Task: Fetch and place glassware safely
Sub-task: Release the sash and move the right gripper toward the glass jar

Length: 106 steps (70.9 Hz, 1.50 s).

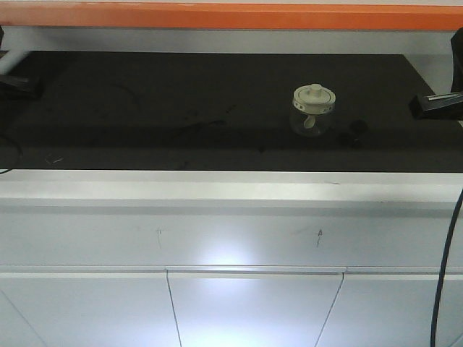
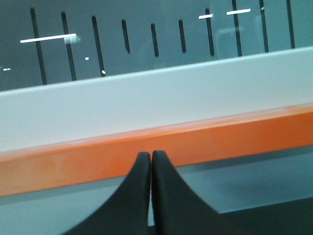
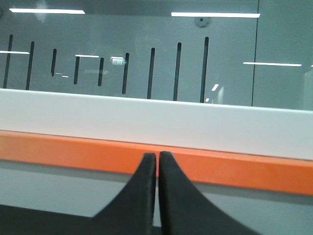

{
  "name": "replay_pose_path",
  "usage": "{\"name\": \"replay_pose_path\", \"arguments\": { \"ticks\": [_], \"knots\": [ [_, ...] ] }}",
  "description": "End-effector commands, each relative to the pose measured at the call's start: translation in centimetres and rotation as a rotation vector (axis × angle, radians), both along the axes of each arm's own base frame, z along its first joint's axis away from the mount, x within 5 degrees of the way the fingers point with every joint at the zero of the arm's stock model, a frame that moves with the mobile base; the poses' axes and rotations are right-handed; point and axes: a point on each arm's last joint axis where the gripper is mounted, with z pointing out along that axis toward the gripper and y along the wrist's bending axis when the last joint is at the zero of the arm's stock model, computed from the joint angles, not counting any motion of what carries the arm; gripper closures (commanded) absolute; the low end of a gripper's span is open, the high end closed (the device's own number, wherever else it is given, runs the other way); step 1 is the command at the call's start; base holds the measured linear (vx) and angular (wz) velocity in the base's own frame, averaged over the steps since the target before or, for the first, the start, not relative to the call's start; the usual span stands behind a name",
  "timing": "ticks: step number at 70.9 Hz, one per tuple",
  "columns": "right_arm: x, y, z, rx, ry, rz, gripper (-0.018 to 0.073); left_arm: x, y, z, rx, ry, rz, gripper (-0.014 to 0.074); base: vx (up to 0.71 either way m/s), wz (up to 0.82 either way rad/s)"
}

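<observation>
Glass jar (image 1: 312, 116) (light, slick, breakable) looks best gripped round its body; left claw (image 2: 150, 157) and right claw (image 3: 157, 156) are clenched, empty.

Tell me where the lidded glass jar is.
In the front view, the glass jar stands right of centre on the black tabletop, a few dark spots just beside it.

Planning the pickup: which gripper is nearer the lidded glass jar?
The right gripper, at the black mat's right edge on the jar's side; the left gripper sits at the far left edge.
</observation>
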Motion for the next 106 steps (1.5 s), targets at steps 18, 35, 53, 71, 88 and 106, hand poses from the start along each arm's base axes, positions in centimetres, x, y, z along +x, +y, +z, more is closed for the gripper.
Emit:
{"name": "replay_pose_path", "arguments": {
  "ticks": [18,35,53,71,88,106],
  "knots": [
    [-2.2,0.1,3.6,-0.005,-0.123,0.007,0.0563,-2.8,-0.1,4.6,-0.015,-0.159,-0.006,0.0603,0.0,0.0],
    [-2.8,0.7,3.6,-0.07,-0.058,0.049,0.0563,-3.8,0.0,5.1,-0.01,-0.103,0.005,0.0603,0.0,0.0],
    [-2.6,0.7,3.2,0.007,0.001,0.091,0.0563,-5.2,0.1,3.4,-0.008,-0.02,0.012,0.0603,0.0,0.0],
    [-2.8,1.7,2.3,-0.016,0.143,0.138,0.0563,-8.5,-0.3,-0.6,-0.042,0.072,-0.049,0.0603,0.0,0.0],
    [-2.9,3.9,1.5,-0.049,0.236,0.208,0.0563,-12.5,-1.5,-3.5,-0.022,0.158,-0.185,0.0603,0.0,0.0],
    [-3.3,4.1,1.3,-0.003,0.307,0.211,0.0563,-16.2,-1.8,-5.1,-0.053,0.214,-0.231,0.0603,0.0,0.0]
  ]
}}
